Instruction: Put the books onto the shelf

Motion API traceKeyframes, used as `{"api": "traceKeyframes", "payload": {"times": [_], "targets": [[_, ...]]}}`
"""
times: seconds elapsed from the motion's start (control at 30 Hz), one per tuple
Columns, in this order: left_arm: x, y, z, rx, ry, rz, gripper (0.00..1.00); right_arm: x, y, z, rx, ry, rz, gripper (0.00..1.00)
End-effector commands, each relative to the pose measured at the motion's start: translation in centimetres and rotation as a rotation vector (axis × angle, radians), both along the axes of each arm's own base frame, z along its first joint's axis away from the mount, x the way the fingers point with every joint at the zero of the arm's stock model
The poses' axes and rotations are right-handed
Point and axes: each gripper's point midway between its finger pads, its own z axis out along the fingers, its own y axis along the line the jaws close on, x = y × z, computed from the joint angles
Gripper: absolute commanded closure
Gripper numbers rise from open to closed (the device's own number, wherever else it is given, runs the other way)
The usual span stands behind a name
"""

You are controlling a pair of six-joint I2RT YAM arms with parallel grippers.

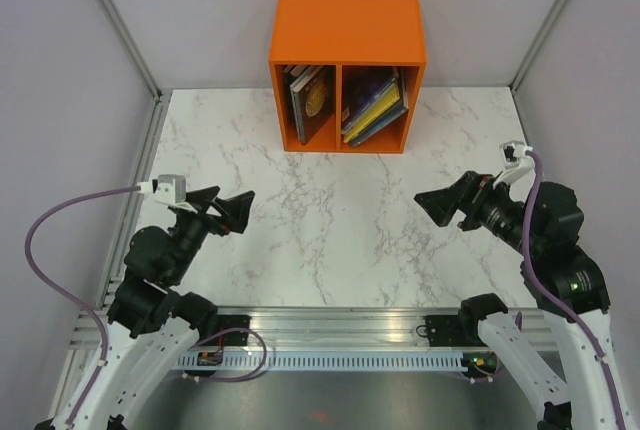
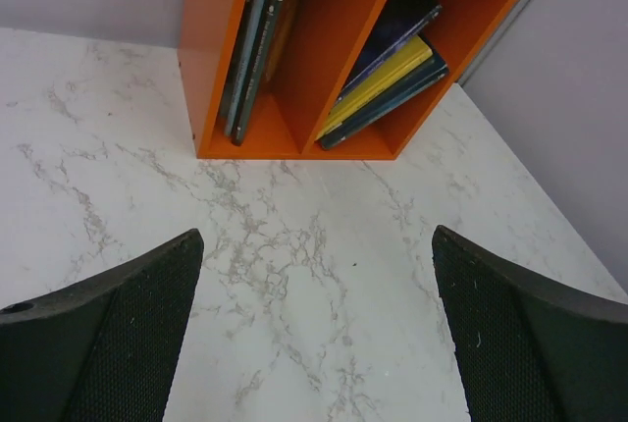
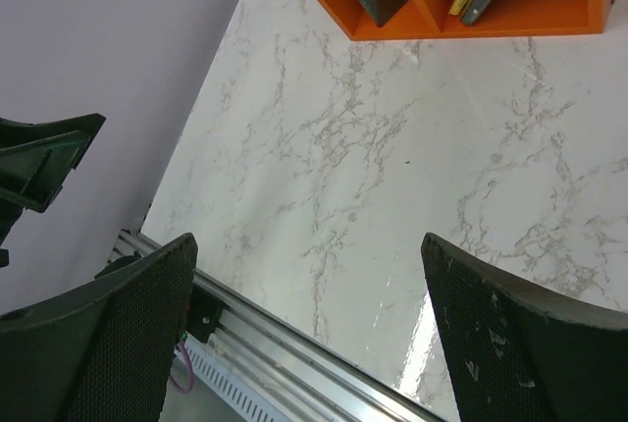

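Counting the books first: where does each lot lie? (Clerk)

Item, books, left lot [image 1: 308,100]: a few thin, mostly dark-covered volumes, standing on edge in the left compartment of the shelf [image 1: 346,20], leaning slightly. Item, books, right lot [image 1: 374,108]: yellow, teal and dark covers, stacked on a slant in the right compartment, low edges near the divider, tops tilted toward the right wall. Shelf: orange, two compartments, set at the far edge of the surface [image 1: 330,250]. (Checker)

Any volume outstanding on the surface? (Clerk)

None seen in any of the three views. Only bare surface shows between the shelf and the arms. What lies beyond the frame edges I cannot tell. (Checker)

Condition of the claws? (Clerk)

Item, left claw [image 1: 243,213]: spread wide, nothing between its fingers, hovering over the near left part of the surface, well apart from the shelf and pointed toward it. Item, right claw [image 1: 432,208]: likewise spread wide, holding nothing, over the near right part, well apart from the shelf. (Checker)

Entry for progress? (Clerk)

Judged complete, or as near as these pictures allow. Every book in view is shelved and neither claw carries one. No step appears left, except perhaps straightening the slanted right lot, which already rests inside its compartment. (Checker)
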Motion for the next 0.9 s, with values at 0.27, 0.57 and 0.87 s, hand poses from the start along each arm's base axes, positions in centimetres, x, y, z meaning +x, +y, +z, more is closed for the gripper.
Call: {"api": "traceKeyframes", "payload": {"times": [0.27, 0.57, 0.87], "targets": [[1.8, 0.3, -0.7, 0.185, -0.046, 0.02, 0.0, 0.2, -1.6, -2.6, 0.047, 0.014, -0.139, 0.02], [2.6, 1.0, -1.6, 0.275, -0.054, 0.055, 0.0, 1.1, -1.8, -2.8, 0.077, 0.038, -0.181, 0.02], [4.3, 2.8, -2.9, 0.263, -0.007, 0.198, 0.0, 2.1, -1.7, -2.6, 0.08, 0.016, -0.188, 0.02]]}}
